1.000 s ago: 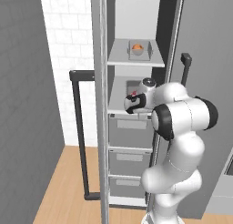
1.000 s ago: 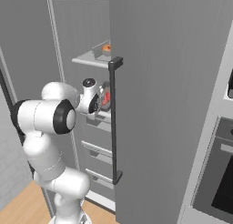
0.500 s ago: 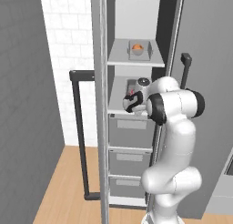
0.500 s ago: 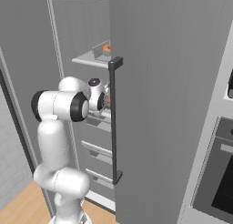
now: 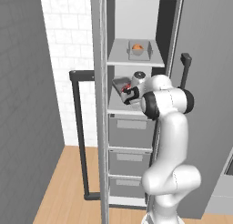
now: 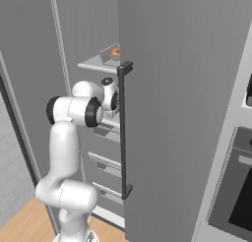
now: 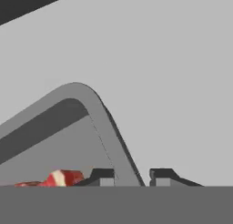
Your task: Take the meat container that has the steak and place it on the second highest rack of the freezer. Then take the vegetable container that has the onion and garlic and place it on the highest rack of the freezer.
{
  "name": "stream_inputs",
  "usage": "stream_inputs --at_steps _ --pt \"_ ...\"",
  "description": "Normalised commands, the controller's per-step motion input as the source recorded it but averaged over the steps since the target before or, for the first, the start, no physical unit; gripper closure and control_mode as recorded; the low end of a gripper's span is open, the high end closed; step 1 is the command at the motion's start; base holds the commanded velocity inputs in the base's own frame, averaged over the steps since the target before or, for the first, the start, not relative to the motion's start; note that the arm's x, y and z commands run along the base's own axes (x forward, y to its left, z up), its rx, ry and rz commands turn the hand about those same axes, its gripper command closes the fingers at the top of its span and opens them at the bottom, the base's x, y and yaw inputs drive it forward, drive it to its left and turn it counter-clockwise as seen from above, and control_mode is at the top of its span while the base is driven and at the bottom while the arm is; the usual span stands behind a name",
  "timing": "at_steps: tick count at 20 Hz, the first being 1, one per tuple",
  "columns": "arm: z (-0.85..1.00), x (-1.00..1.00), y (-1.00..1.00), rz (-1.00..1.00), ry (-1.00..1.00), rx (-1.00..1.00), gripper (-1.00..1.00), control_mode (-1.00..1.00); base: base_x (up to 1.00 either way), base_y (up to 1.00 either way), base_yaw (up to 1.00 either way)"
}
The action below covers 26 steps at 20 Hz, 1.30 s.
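Observation:
The dark grey meat container (image 5: 120,84) rests tilted on the second highest rack (image 5: 117,107) of the freezer (image 5: 136,18), and the red steak (image 5: 128,88) shows inside it. My gripper (image 5: 129,95) is at the tray's near corner. In the hand view the container's rim (image 7: 98,114) passes between my two fingertips (image 7: 102,175), and a thin gap shows beside the right one; the steak (image 7: 61,177) lies low on the left. The gripper (image 7: 132,175) is slightly open around the rim. On the highest rack stands the pale vegetable container (image 5: 139,50) with the onion (image 5: 138,47). The garlic is too small to make out.
The open freezer door (image 6: 172,113) with its long dark handle (image 6: 123,133) stands close on the arm's right. A second dark bar handle (image 5: 78,127) hangs to the left. Three grey drawer fronts (image 5: 129,132) sit below the racks. An oven (image 6: 236,196) is at the far right.
The arm has straightened up and reached further into the freezer at the second rack. The jaws have parted a little from the tray's rim.

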Motion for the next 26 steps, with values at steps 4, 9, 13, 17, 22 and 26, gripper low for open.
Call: stream_inputs --at_steps 4,9,13,17,22,26 --pt "-0.59 0.46 -0.01 -0.02 0.00 0.00 -1.00 -1.00 0.00 0.00 0.00" --pt "-0.34 -0.15 -0.02 -0.01 -0.03 0.00 -1.00 -1.00 0.00 0.00 0.00" --pt "-0.27 -0.96 0.03 0.00 -0.13 -0.01 -1.00 -1.00 0.00 0.00 0.00" --pt "0.07 -0.81 0.13 0.04 -0.27 -0.01 -1.00 -1.00 0.00 0.00 0.00" --pt "0.70 -0.70 0.02 0.08 -0.44 0.00 -1.00 -1.00 0.00 0.00 0.00" --pt "1.00 -0.76 0.00 0.06 -0.40 0.00 -1.00 -1.00 0.00 0.00 0.00"
